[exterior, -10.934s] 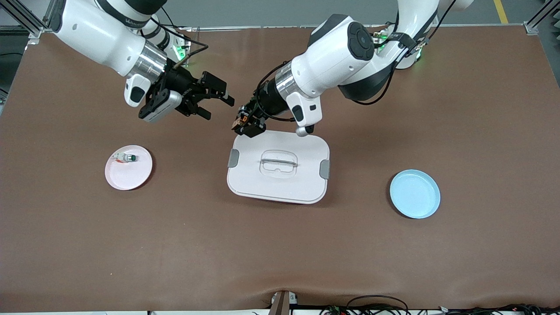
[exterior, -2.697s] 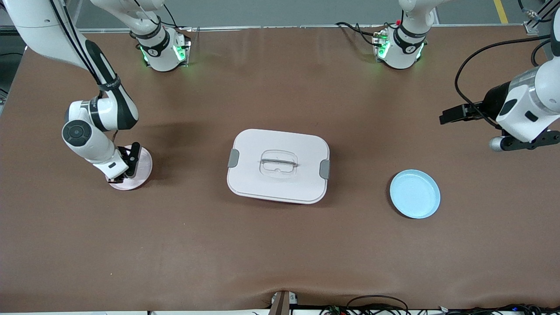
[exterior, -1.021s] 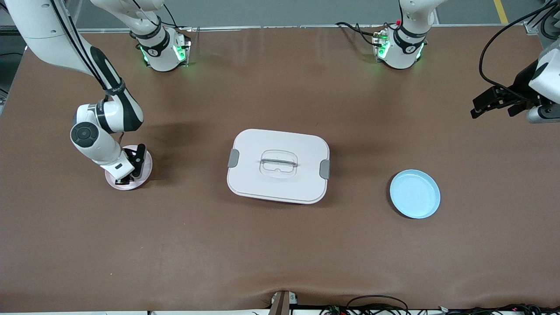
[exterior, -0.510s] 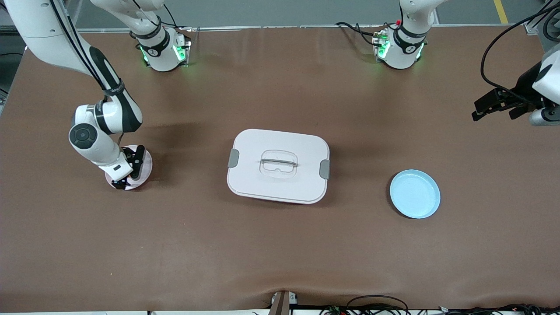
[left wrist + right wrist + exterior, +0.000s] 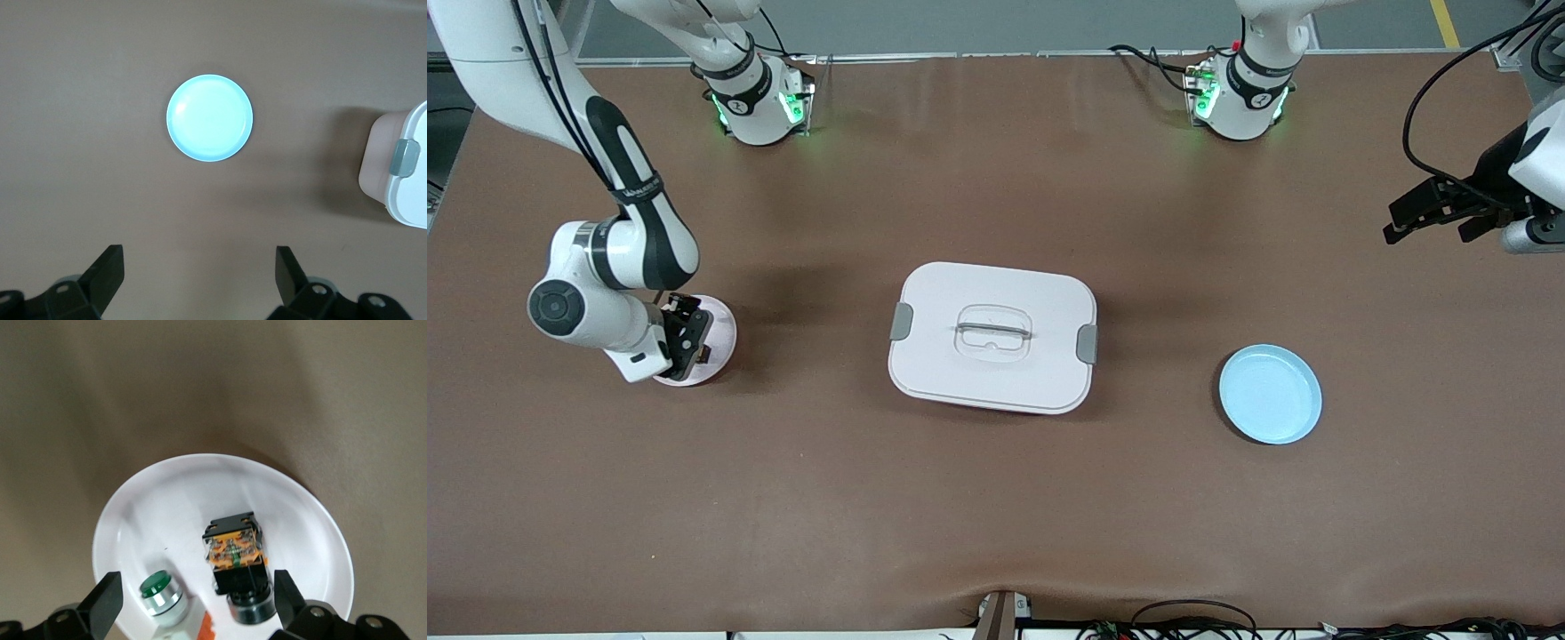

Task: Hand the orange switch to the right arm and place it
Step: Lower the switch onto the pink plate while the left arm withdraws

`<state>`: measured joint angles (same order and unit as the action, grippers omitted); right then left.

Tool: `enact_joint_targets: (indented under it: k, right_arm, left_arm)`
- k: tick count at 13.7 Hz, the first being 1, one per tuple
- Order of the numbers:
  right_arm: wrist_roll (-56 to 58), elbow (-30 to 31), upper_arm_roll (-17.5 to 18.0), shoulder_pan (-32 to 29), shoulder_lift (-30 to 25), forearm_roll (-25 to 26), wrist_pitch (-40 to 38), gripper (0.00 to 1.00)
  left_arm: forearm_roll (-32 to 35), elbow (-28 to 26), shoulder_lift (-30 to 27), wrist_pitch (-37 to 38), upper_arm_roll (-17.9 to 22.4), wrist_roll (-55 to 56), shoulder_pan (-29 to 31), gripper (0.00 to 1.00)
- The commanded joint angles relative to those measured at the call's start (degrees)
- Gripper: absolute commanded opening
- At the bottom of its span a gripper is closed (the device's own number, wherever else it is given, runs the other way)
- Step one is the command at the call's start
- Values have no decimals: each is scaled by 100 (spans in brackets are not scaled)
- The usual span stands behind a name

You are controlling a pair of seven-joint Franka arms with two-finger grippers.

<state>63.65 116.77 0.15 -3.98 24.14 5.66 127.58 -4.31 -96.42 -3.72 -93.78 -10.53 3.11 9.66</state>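
Switch [image 5: 235, 555] lies on the pink plate [image 5: 720, 324] beside a green button [image 5: 160, 590]; I judge it light, rigid (grip its black sides). Right gripper [image 5: 193, 603] spread above; left gripper [image 5: 1436, 212] spread, waiting well away.

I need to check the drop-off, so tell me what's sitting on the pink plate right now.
On the pink plate lie the orange switch and a green-capped button part, seen between the open right claw. From the front, the right arm covers most of the plate.
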Motion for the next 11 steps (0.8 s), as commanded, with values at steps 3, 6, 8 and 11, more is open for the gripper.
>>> enact_joint_targets:
  k: [3, 6, 8, 11]
  right_arm:
    - [-2423, -312, 29, 353, -498, -126, -848, 100]
    - [-3689, -541, 38, 555, -716, -161, -1358, 100]
    - [-4384, -663, 38, 678, -954, -179, -1726, 100]
    - [-4931, -1409, 29, 810, -964, -188, -3033, 100]
  left_arm:
    - [-70, 71, 20, 106, 560, -12, -580, 100]
    - [-44, 62, 20, 106, 762, -12, -790, 100]
    - [-44, 62, 20, 106, 807, -12, -817, 100]
    - [-44, 53, 29, 106, 807, -12, -835, 100]
